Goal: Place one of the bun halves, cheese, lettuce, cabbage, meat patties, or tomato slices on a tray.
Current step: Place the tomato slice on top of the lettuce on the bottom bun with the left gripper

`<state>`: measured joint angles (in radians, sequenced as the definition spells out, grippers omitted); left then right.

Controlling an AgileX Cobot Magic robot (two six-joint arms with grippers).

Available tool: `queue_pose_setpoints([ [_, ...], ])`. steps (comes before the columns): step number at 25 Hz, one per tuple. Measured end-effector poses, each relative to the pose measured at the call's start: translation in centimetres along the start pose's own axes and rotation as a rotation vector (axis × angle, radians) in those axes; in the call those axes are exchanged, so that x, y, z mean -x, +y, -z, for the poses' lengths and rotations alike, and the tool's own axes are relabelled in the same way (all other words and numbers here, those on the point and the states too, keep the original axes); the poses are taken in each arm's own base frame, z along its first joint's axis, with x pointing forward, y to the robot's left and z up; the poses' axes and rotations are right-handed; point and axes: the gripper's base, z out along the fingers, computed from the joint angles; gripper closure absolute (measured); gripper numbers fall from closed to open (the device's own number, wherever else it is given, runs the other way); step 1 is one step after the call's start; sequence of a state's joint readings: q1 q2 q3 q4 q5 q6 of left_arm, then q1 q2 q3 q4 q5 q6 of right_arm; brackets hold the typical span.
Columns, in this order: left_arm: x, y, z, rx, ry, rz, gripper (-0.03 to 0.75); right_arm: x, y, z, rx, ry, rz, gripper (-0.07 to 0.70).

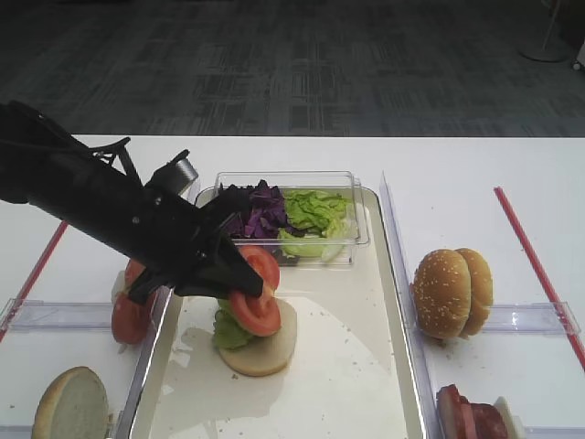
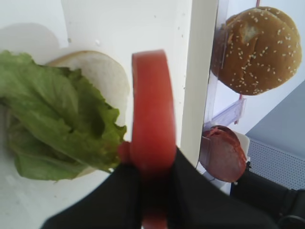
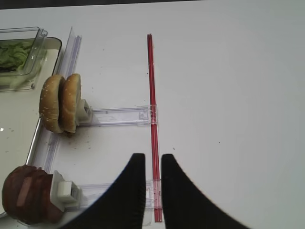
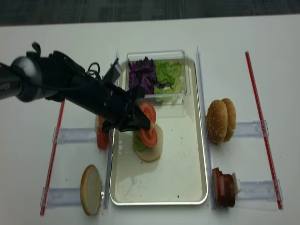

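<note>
Tomato slice (image 2: 151, 109) glossy red, edge-on in left jaws, above lettuce (image 2: 52, 119).

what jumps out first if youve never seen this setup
The left gripper, reaching in from the left over the tray, is shut on a bright red tomato slice held on edge just above a bun bottom topped with lettuce. Behind it at the tray's far end sits a clear box of purple cabbage and green leaves.
</note>
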<state>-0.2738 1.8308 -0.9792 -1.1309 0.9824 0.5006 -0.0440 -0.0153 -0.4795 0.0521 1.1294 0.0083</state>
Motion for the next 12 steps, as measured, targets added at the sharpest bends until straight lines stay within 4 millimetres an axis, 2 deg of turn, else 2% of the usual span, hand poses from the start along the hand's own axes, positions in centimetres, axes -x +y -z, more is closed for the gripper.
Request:
queue_pose_setpoints([
  [12,0.2,1.2,-1.1,0.003,0.045,0.035,0.664,0.0,0.0,0.0,0.0,0.0,0.0,0.501],
])
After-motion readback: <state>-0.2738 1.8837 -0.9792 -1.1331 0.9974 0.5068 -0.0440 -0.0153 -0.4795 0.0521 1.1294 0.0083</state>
